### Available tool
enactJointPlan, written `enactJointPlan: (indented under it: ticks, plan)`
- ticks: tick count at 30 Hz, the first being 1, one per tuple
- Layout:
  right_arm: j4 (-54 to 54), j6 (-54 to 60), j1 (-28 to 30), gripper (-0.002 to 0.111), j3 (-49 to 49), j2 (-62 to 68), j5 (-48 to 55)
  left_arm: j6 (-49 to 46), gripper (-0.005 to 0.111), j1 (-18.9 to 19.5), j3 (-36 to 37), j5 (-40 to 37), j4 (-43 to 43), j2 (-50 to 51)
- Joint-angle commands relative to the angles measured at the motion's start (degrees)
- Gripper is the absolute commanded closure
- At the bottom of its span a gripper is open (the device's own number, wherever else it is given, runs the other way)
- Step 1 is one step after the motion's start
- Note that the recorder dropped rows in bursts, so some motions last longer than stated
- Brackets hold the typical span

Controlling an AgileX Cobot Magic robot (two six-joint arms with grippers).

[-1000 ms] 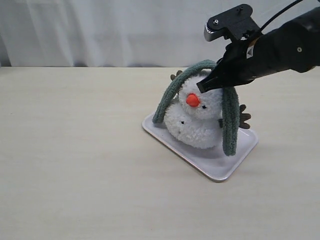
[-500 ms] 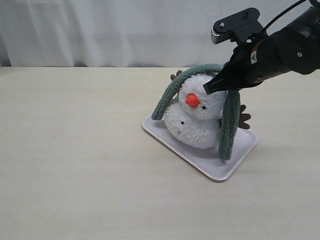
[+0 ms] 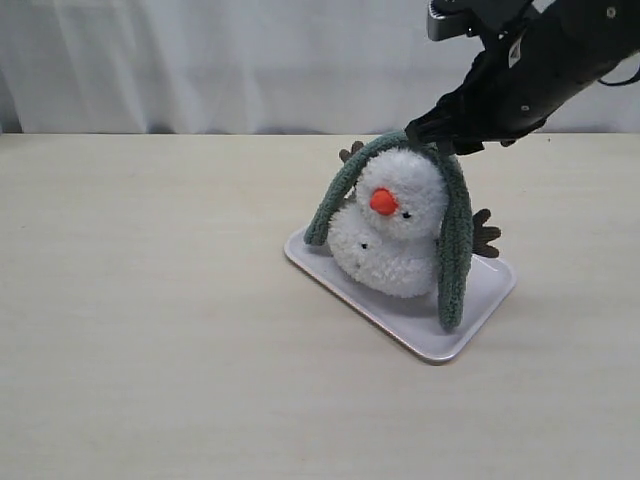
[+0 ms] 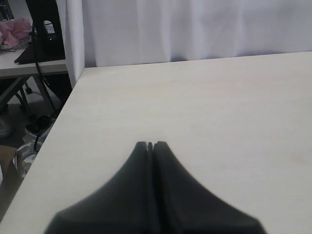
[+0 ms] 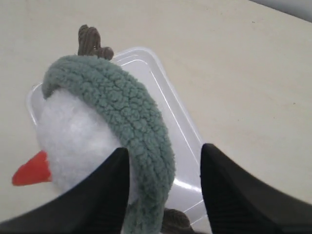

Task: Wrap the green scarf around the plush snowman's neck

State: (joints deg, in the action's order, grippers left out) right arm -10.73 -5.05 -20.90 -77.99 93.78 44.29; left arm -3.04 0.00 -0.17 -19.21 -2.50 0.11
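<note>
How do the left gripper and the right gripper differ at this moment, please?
The left gripper has its jaws pressed shut, while the right gripper has its jaws apart. The left gripper sits over bare table with nothing near its tips, while the right gripper straddles the green scarf draped over the head of the snowman. Both have black fingers, and neither appears to grip anything.

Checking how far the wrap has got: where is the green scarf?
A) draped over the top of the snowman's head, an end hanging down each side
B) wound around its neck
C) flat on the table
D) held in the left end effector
A: the green scarf arches over the head of the plush snowman, its ends hanging down either side toward the white tray.
</note>
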Motion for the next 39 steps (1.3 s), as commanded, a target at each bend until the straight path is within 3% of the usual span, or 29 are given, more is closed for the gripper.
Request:
enactJointPlan:
  ticks: [1,6,13,22,39]
  plan:
    - [4.55,5.74,0.12,0.064,-4.7,-0.6,6.63,0.14,0.107,-0.07,0.17,0.6,0.14,-0.11]
    - [4.69,8.17,0.12,0.066,-5.32,0.05,6.27,0.14,0.107,-0.07,0.17,0.6,0.14,-0.11]
    - [9.1,16.7,0.12,0.104,-7.03,4.49,8.16,0.14,0.107,-0.07,0.17,0.69,0.14,-0.11]
    - [13.32,18.8,0.12,0.104,-8.33,5.4,8.25,0.14,0.107,-0.07,0.17,0.69,0.14,-0.11]
    - [6.43,16.81,0.12,0.104,-8.33,8.85,-1.09,0.14,0.107,-0.07,0.17,0.69,0.14,-0.11]
